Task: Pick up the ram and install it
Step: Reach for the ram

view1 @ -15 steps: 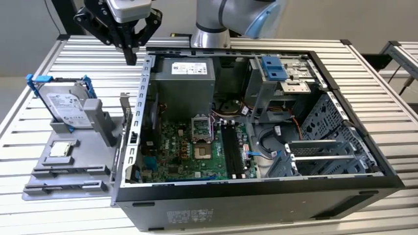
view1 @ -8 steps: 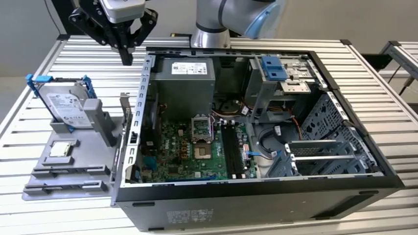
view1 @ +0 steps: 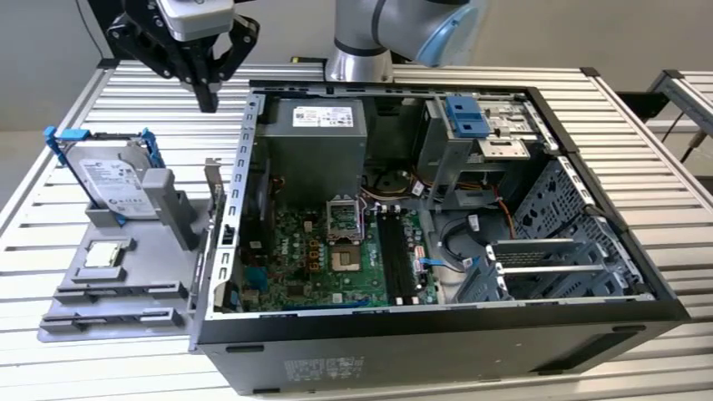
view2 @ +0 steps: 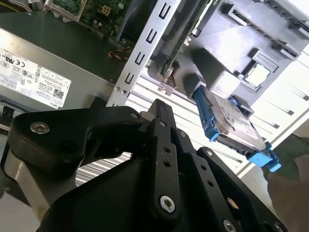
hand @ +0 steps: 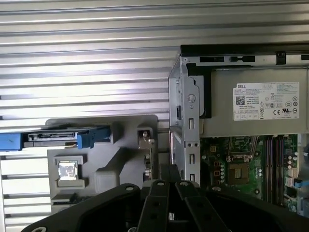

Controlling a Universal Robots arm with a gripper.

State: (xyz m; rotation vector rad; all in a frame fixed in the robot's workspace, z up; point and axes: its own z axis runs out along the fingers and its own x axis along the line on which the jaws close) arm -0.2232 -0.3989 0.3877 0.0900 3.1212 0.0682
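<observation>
I see the gripper (view1: 207,96) at the exterior view's upper left, fingers pressed together on nothing, and the ram (view1: 212,205) lower in frame, on edge in the grey tray's holders (open spot), so I judge a still-closed descent could strike its top edge.

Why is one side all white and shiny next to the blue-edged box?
In the second wrist view, glare washes the table white beside the hard drive, and the gripper looks dark against it; in the first wrist view its slats gleam in stripes; the exterior view is evenly lit.
</observation>
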